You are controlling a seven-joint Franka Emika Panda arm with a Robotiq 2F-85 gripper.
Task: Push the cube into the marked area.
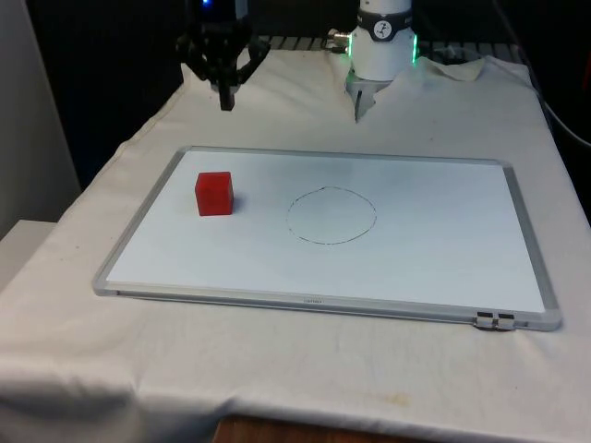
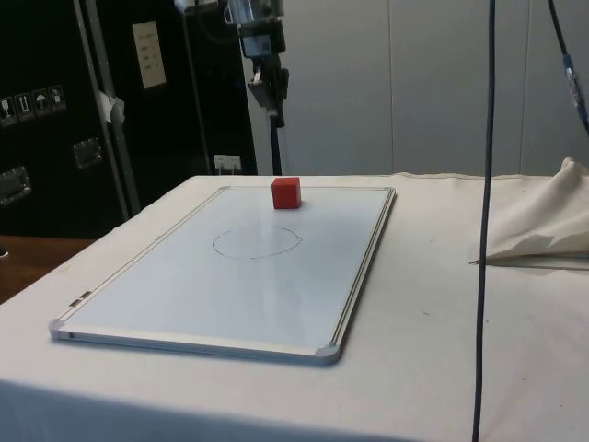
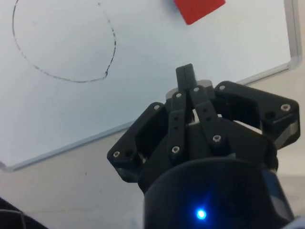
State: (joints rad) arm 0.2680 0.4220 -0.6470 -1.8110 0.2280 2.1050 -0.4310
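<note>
A red cube (image 1: 214,194) (image 2: 286,192) (image 3: 198,9) rests on the whiteboard (image 1: 443,268) (image 2: 230,285) (image 3: 57,119), near the end at the front view's left. A hand-drawn circle (image 1: 331,214) (image 2: 256,242) (image 3: 62,43) marks the area at the board's middle, a short way from the cube. My black gripper (image 1: 226,100) (image 2: 274,115) (image 3: 186,74) hangs in the air above the board and well clear of the cube. Its two fingers are pressed together with nothing between them.
The board has a silver frame and lies flat on the white cloth (image 1: 305,369). A black cable (image 2: 485,221) hangs down in the side view, and crumpled cloth (image 2: 543,221) lies beside it. The robot's white base (image 1: 380,51) stands at the far end.
</note>
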